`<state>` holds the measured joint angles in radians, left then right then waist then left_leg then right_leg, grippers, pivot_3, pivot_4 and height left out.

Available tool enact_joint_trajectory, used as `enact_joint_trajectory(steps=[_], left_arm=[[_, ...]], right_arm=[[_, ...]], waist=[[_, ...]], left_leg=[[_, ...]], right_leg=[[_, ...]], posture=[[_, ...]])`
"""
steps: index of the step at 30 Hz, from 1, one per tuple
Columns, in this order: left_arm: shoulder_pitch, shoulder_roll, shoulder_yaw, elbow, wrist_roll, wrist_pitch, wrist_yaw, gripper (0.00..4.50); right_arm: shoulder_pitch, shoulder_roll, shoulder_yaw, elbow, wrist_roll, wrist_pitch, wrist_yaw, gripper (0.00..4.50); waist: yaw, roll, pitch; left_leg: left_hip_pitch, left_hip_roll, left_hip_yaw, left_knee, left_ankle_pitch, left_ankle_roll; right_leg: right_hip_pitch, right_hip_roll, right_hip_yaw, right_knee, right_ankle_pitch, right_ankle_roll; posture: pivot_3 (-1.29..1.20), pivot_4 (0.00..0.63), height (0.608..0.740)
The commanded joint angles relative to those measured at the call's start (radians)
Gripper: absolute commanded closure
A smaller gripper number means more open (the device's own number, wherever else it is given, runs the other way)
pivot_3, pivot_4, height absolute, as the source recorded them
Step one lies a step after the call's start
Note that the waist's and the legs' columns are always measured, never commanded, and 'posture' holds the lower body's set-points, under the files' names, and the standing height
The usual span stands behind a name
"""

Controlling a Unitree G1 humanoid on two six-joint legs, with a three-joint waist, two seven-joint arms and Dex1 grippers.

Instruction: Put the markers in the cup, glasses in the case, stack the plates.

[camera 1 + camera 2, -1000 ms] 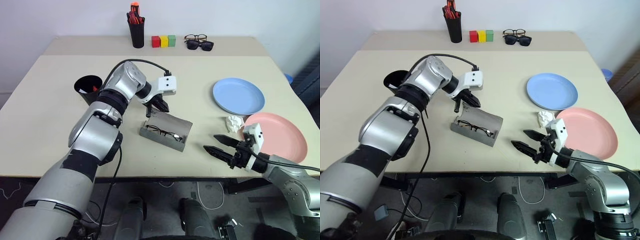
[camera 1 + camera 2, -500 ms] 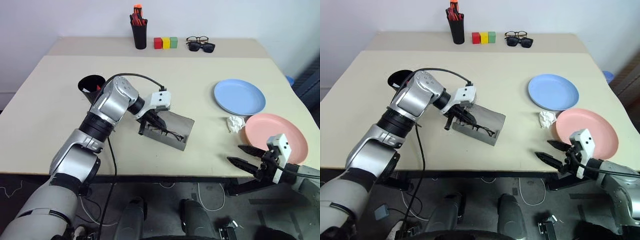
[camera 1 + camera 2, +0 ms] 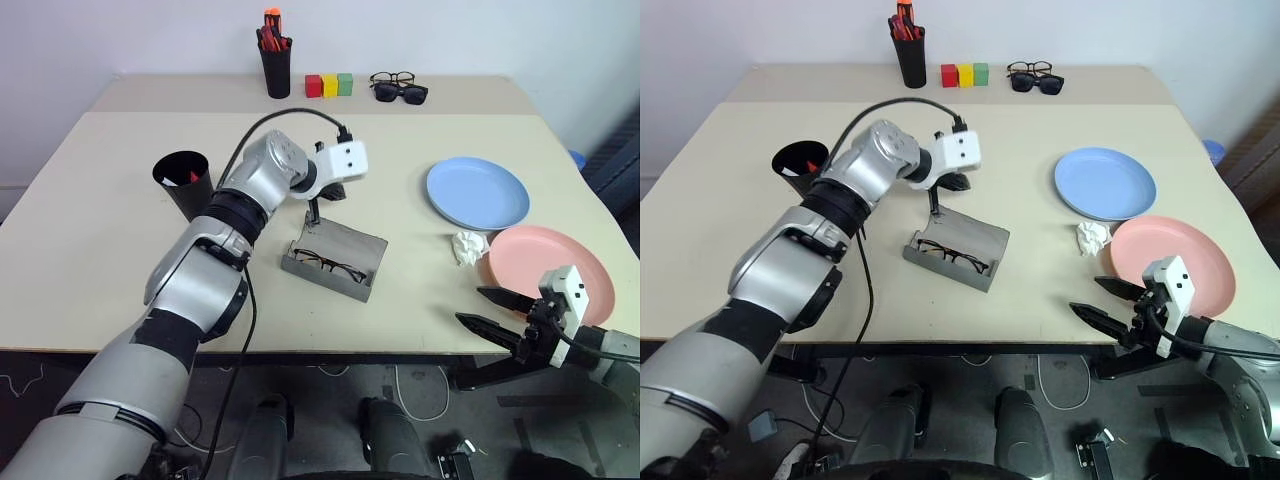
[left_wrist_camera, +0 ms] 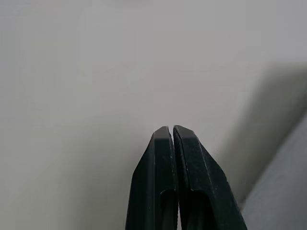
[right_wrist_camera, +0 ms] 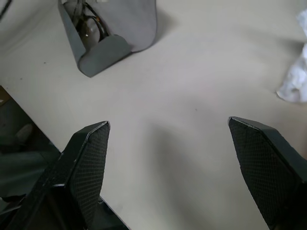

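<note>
We are keeping our left pincer (image 3: 313, 216) closed on nothing, its fingertips pressed together and poised just above the far edge of the case (image 3: 334, 259). The glasses (image 3: 325, 264) are lying inside the open grey case, just below and in front of that pincer, so we are judging this step as done, though the case is not yet shut.

Well off to the left of the left pincer, the cup (image 3: 183, 182) is standing upright on the bench (image 3: 90, 240), and something red is showing inside it; we are taking this for one of the markers, but we cannot tell whether both are in.

Our right pincer (image 3: 492, 310) is hanging wide open and empty at the near edge of the bench. The pink plate (image 3: 552, 272) is lying just beyond it and to its right, and the blue plate (image 3: 477, 192) is lying farther away, beside the pink one with a narrow gap between them. They are not stacked, so this is what we are reckoning is left. A crumpled white scrap (image 3: 467, 246) is sitting between the right pincer and the plates, beside both rims, and could get in the way of a lift.
</note>
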<state>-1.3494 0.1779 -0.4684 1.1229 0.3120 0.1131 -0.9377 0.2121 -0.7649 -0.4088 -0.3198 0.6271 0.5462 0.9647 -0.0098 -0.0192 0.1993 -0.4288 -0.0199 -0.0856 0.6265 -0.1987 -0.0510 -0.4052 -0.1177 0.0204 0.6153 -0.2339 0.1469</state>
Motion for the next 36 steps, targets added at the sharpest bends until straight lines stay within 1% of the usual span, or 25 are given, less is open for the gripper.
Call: enact_joint_trajectory(steps=[1, 2, 4, 6, 8, 11, 16, 18, 20, 22, 23, 25, 26, 28, 30, 31, 32, 34, 36], left_arm=[[-0.015, -0.016, -0.013, 0.054, 0.034, -0.083, -0.009, 4.44], [-0.013, -0.019, -0.005, 0.061, 0.026, -0.092, -0.034, 4.44], [-0.013, -0.017, 0.036, 0.041, -0.025, -0.065, -0.148, 4.44], [-0.005, 0.001, 0.059, 0.0, -0.057, -0.038, -0.254, 4.44], [0.014, 0.027, 0.063, -0.051, -0.065, -0.017, -0.32, 4.44], [0.099, 0.103, 0.053, -0.25, -0.083, 0.06, -0.45, 4.44], [0.31, 0.224, 0.019, -0.693, -0.113, 0.272, -0.583, 4.44], [0.385, 0.254, 0.002, -0.801, -0.111, 0.328, -0.583, 4.44], [0.424, 0.268, -0.004, -0.858, -0.11, 0.366, -0.564, 4.44], [0.435, 0.258, 0.032, -0.908, -0.138, 0.413, -0.527, 4.44], [0.427, 0.239, 0.082, -0.926, -0.178, 0.426, -0.494, 4.44], [0.415, 0.181, 0.229, -0.968, -0.293, 0.414, -0.404, 4.44], [0.413, 0.165, 0.271, -0.983, -0.328, 0.406, -0.372, 4.44], [0.408, 0.171, 0.307, -1.062, -0.393, 0.494, -0.372, 4.44], [0.409, 0.181, 0.316, -1.131, -0.453, 0.588, -0.371, 4.44], [0.43, 0.185, 0.315, -1.175, -0.488, 0.591, -0.38, 4.44], [0.452, 0.196, 0.297, -1.209, -0.503, 0.592, -0.387, 4.22], [0.492, 0.22, 0.258, -1.243, -0.515, 0.562, -0.395, 3.62], [0.513, 0.247, 0.229, -1.251, -0.542, 0.571, -0.42, 2.73]], right_arm=[[0.009, 0.007, -0.034, -0.066, 0.024, -0.013, -0.016, 0.49], [0.014, 0.01, -0.036, -0.073, 0.026, -0.017, -0.02, 0.49], [0.03, 0.017, -0.046, -0.081, 0.021, -0.043, -0.017, 0.49], [0.046, 0.021, -0.054, -0.081, 0.015, -0.071, -0.008, 0.49], [0.058, 0.026, -0.056, -0.073, 0.006, -0.107, 0.001, 0.49], [0.079, 0.043, -0.058, -0.053, -0.006, -0.178, 0.026, 0.49], [0.085, 0.064, -0.052, -0.013, -0.027, -0.232, 0.022, 0.49], [0.077, 0.069, -0.053, 0.004, -0.035, -0.243, 0.009, 0.49], [0.064, 0.072, -0.052, 0.025, -0.056, -0.258, -0.013, 0.49], [0.038, 0.078, -0.066, 0.053, -0.085, -0.253, -0.082, 0.49], [0.026, 0.077, -0.074, 0.064, -0.095, -0.24, -0.115, 0.49], [0.022, 0.069, -0.083, 0.07, -0.113, -0.226, -0.155, 0.49], [0.022, 0.066, -0.085, 0.071, -0.116, -0.222, -0.164, 0.49], [0.019, 0.06, -0.087, 0.084, -0.129, -0.21, -0.19, 0.49], [0.013, 0.055, -0.083, 0.104, -0.142, -0.212, -0.203, 0.49], [0.006, 0.049, -0.079, 0.116, -0.136, -0.183, -0.209, 0.49], [-0.001, 0.045, -0.072, 0.132, -0.139, -0.172, -0.211, 0.49], [-0.018, 0.037, -0.057, 0.166, -0.148, -0.156, -0.212, 0.49], [-0.037, 0.03, -0.041, 0.21, -0.172, -0.166, -0.209, 0.49]], waist=[[0.001, 0.0, 0.0], [0.002, 0.0, 0.0], [0.002, 0.0, 0.0], [0.001, 0.0, 0.0], [0.0, 0.0, 0.0], [-0.007, 0.0, 0.0], [-0.005, 0.001, -0.001], [-0.003, 0.002, -0.001], [-0.001, 0.002, -0.001], [-0.001, 0.002, -0.001], [-0.001, 0.002, -0.001], [0.001, 0.002, -0.001], [0.002, 0.002, -0.001], [-0.001, 0.002, -0.001], [-0.005, 0.003, -0.002], [-0.006, 0.004, -0.002], [-0.005, 0.005, -0.003], [-0.005, 0.006, -0.003], [-0.003, 0.006, -0.003]], left_leg=[[0.0, 0.0, 0.0, 0.0, 0.0, 0.0], [-0.001, 0.0, 0.0, 0.0, 0.0, 0.0], [-0.001, 0.0, 0.0, 0.001, 0.0, 0.0], [-0.001, 0.0, 0.0, 0.001, 0.0, 0.0], [-0.001, 0.0, 0.0, 0.001, 0.0, 0.0], [0.0, 0.0, 0.0, 0.0, 0.0, 0.0], [0.001, 0.0, 0.0, 0.0, 0.0, 0.0], [0.002, 0.0, 0.0, 0.001, 0.0, 0.0], [0.003, 0.0, 0.0, 0.002, 0.0, 0.0], [0.005, 0.0, 0.0, 0.003, 0.0, 0.0], [0.005, 0.0, 0.0, 0.003, 0.0, 0.0], [0.004, 0.0, 0.0, 0.003, 0.0, 0.0], [0.003, 0.0, -0.001, 0.004, 0.0, 0.0], [0.003, 0.0, -0.001, 0.003, 0.0, 0.0], [0.003, 0.001, -0.001, 0.002, 0.0, 0.0], [0.003, 0.0, 0.0, 0.001, 0.0, 0.0], [0.004, 0.0, 0.0, 0.0, 0.0, 0.0], [0.004, 0.0, 0.0, 0.0, 0.0, 0.0], [0.004, 0.0, 0.0, 0.001, 0.0, 0.0]], right_leg=[[0.0, 0.0, 0.0, 0.0, 0.0, 0.0], [0.0, 0.0, 0.0, -0.001, 0.0, 0.0], [0.0, 0.0, 0.0, -0.001, -0.001, -0.001], [0.0, 0.0, 0.0, -0.001, -0.002, -0.004], [0.0, 0.0, 0.0, -0.001, -0.001, -0.005], [0.0, 0.0, 0.0, -0.001, -0.001, -0.005], [0.0, 0.0, 0.001, 0.002, 0.0, -0.008], [0.002, 0.0, 0.001, 0.002, 0.0, -0.008], [0.004, 0.0, 0.001, 0.002, 0.0, -0.008], [0.006, 0.0, 0.001, 0.001, -0.001, -0.007], [0.007, 0.0, 0.0, 0.0, -0.001, -0.006], [0.007, -0.001, 0.0, -0.001, -0.001, -0.007], [0.006, -0.001, 0.0, -0.001, -0.001, -0.007], [0.006, -0.001, 0.0, 0.0, 0.0, -0.007], [0.005, -0.001, 0.0, 0.0, 0.001, -0.009], [0.005, -0.001, 0.0, 0.0, 0.0, -0.008], [0.006, -0.001, 0.0, 0.0, 0.0, -0.007], [0.006, 0.0, 0.0, 0.0, -0.001, -0.007], [0.006, 0.0, 0.0, 0.0, 0.0, -0.007]], posture=[[0.0, 0.15, 0.74], [0.0, 0.15, 0.74], [0.0, 0.15, 0.74], [0.0, 0.15, 0.74], [0.0, 0.15, 0.74], [0.0, 0.15, 0.74], [0.0, 0.15, 0.74], [0.0, 0.15, 0.74], [0.0, 0.15, 0.74], [0.0, 0.15, 0.74], [0.0, 0.15, 0.74], [0.0, 0.15, 0.74], [0.0, 0.15, 0.74], [0.0, 0.15, 0.74], [0.0, 0.15, 0.74], [0.0, 0.15, 0.74], [0.0, 0.15, 0.74], [0.0, 0.15, 0.74], [0.0, 0.15, 0.74]])
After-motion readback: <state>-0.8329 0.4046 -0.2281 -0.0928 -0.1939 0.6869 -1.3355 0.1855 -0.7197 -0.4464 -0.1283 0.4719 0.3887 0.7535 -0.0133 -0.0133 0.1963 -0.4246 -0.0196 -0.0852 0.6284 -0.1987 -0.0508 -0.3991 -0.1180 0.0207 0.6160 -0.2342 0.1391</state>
